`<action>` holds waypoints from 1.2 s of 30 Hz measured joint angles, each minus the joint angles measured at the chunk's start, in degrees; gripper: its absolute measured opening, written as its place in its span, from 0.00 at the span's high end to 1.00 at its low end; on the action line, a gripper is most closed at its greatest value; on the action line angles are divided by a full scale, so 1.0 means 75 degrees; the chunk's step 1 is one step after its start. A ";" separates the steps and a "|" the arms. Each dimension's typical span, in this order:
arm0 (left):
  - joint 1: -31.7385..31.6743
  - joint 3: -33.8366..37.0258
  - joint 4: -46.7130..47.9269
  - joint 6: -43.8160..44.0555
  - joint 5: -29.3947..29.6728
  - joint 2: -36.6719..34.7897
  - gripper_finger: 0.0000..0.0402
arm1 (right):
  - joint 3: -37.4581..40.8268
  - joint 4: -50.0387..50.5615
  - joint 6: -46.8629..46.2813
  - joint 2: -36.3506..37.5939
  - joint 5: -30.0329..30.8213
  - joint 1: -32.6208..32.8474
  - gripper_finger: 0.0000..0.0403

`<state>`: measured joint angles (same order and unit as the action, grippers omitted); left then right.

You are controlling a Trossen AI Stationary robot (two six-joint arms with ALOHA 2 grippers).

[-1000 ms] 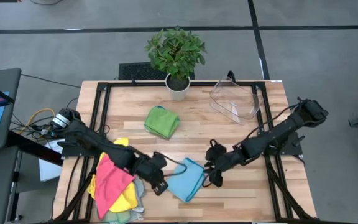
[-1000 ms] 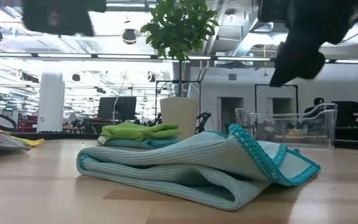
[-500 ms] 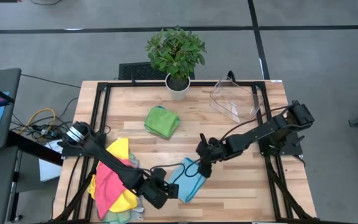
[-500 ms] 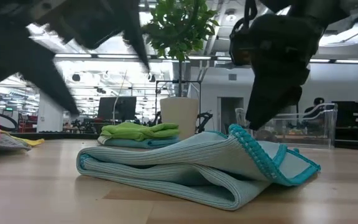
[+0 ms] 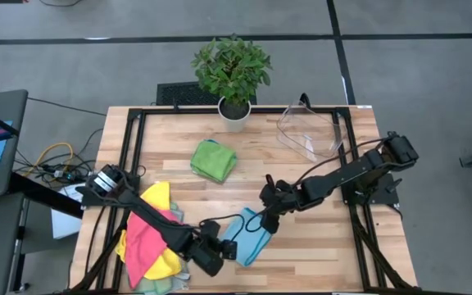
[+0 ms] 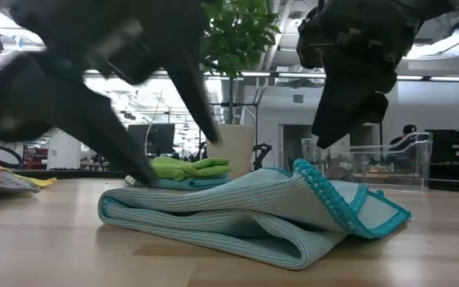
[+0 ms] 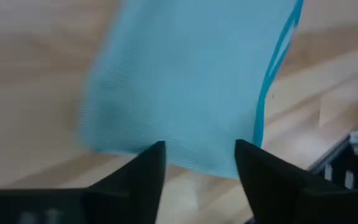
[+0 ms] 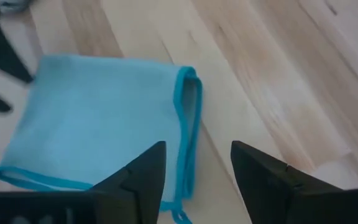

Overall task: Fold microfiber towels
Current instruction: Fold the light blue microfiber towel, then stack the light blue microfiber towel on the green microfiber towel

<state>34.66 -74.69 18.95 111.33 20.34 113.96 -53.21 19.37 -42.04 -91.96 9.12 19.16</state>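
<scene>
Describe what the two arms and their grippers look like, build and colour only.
Both arms are dark, nearly black, slim and jointed. The left arm has a silvery round cap near its base. The left gripper and right gripper each end in two flat, tapering dark fingers. Dark cabling loops along the right arm.

Two dark jointed arms — matte black wedge fingers (image 8: pixel 145 180) — silver cap on left arm

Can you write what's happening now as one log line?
left tool: open, at teal towel | right tool: open, above it | green towel: folded
</scene>
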 joint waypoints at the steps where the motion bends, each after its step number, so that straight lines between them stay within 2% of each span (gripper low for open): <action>1: -0.0053 -0.0004 -0.0213 -0.0154 -0.0195 0.0085 0.57 | 0.0003 0.0069 0.0000 0.0046 0.0024 -0.0003 0.49; 5: -0.0212 0.0304 -0.0508 -0.0538 -0.0679 0.0078 0.74 | -0.0001 0.0243 0.0003 0.0192 0.0186 0.0005 0.52; 8: -0.0327 0.0533 -0.0107 -0.0555 -0.1047 0.0056 0.87 | -0.0011 0.0261 0.0045 0.0265 0.0210 0.0046 0.54; 12: -0.0688 0.0725 -0.0120 -0.1403 -0.1846 -0.0004 0.98 | 0.0003 0.0379 0.0058 0.0309 0.0183 0.0048 0.55; 15: -0.1105 0.0726 -0.0133 -0.2458 -0.2295 -0.0032 0.98 | 0.0003 0.0337 0.0055 0.0309 0.0181 0.0047 0.54; 18: -0.1607 0.0739 0.0087 -0.3352 -0.2344 -0.0130 0.96 | 0.0003 0.0276 -0.0055 0.0309 0.0164 -0.0009 0.49; 25: -0.2594 0.0777 0.1948 -0.5100 -0.2365 -0.0831 0.98 | 0.0003 0.0260 -0.0094 0.0309 0.0178 -0.0228 0.40; 29: -0.3018 0.0774 0.2113 -0.5713 -0.2596 -0.1315 0.98 | 0.0003 0.0169 -0.0516 0.0309 0.0168 -0.0341 0.39; 32: -0.3160 0.0774 0.2149 -0.5722 -0.2967 -0.1622 0.92 | 0.0005 0.0179 -0.1195 0.0309 0.0015 -0.0368 0.39; 36: -0.2980 0.0769 0.2186 -0.5125 -0.2949 -0.1924 0.76 | 0.0102 0.0053 -0.1887 0.0309 0.0030 -0.0064 0.39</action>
<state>12.31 -68.92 35.34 72.89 -1.77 99.53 -52.45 19.77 -56.19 -89.65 9.34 18.68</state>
